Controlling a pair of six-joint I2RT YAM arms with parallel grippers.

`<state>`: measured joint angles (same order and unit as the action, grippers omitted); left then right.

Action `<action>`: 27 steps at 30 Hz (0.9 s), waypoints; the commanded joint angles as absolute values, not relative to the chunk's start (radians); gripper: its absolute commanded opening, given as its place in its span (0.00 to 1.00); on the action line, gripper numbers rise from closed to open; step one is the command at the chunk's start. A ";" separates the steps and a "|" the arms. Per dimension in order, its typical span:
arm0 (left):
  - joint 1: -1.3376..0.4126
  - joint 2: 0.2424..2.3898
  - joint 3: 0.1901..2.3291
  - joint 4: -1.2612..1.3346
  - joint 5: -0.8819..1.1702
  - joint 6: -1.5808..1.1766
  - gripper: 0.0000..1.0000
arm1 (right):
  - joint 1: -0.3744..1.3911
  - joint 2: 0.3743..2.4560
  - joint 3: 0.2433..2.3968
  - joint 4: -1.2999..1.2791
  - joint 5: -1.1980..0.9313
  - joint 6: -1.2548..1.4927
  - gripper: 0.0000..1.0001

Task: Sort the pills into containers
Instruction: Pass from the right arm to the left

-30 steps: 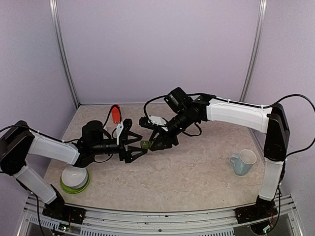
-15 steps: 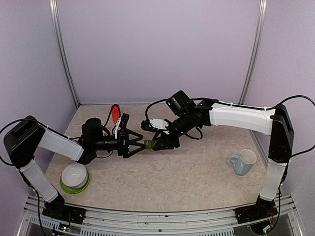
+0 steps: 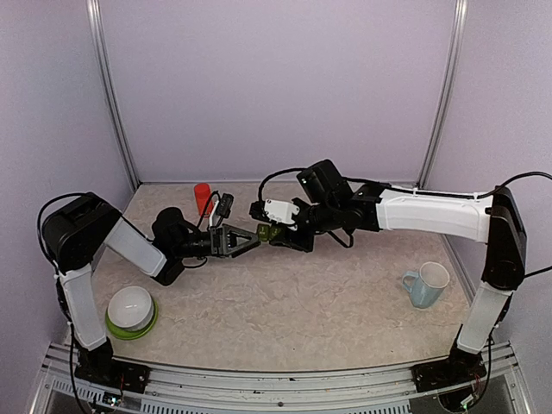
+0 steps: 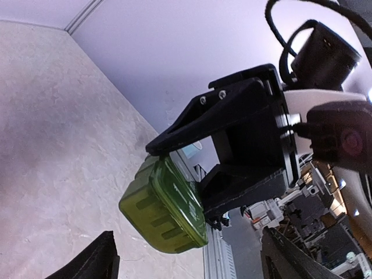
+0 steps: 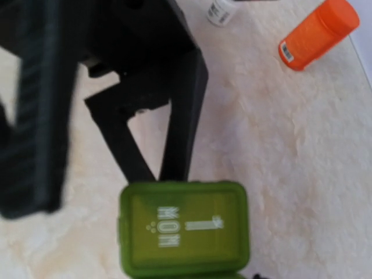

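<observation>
The containers (image 3: pixel 263 231) are a small green strip held above the table at centre-left, with my right gripper (image 3: pixel 278 231) shut on its right end. In the right wrist view the containers (image 5: pixel 183 229) show a closed lid marked MON. My left gripper (image 3: pixel 245 241) points right at the strip's free end and is open. In the left wrist view the containers (image 4: pixel 165 206) hang just ahead of my left gripper (image 4: pixel 186 258), whose fingers (image 4: pixel 93 261) stand wide on either side and do not touch it. No pills are in view.
An orange-red bottle (image 3: pixel 202 197) stands at the back left, also seen as the orange-red bottle (image 5: pixel 317 32) beside a small white bottle (image 5: pixel 220 10). A white bowl on a green plate (image 3: pixel 131 309) sits front left. A pale blue mug (image 3: pixel 427 284) stands at the right.
The right gripper has carried the containers a little back. The left gripper has swung back toward them, rotated, and now faces the strip's end.
</observation>
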<state>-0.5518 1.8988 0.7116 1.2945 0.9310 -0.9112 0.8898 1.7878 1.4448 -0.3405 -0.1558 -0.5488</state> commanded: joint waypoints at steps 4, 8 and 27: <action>-0.538 1.985 0.747 1.487 0.957 -1.169 0.78 | 0.928 1.788 1.407 -0.258 -0.037 -0.563 0.34; -0.534 1.989 0.750 1.423 0.938 -1.137 0.76 | 0.939 1.799 1.402 -0.250 -0.029 -0.563 0.34; -0.528 2.017 0.765 1.359 0.938 -1.124 0.42 | 0.982 1.882 1.442 -0.249 0.034 -0.584 0.34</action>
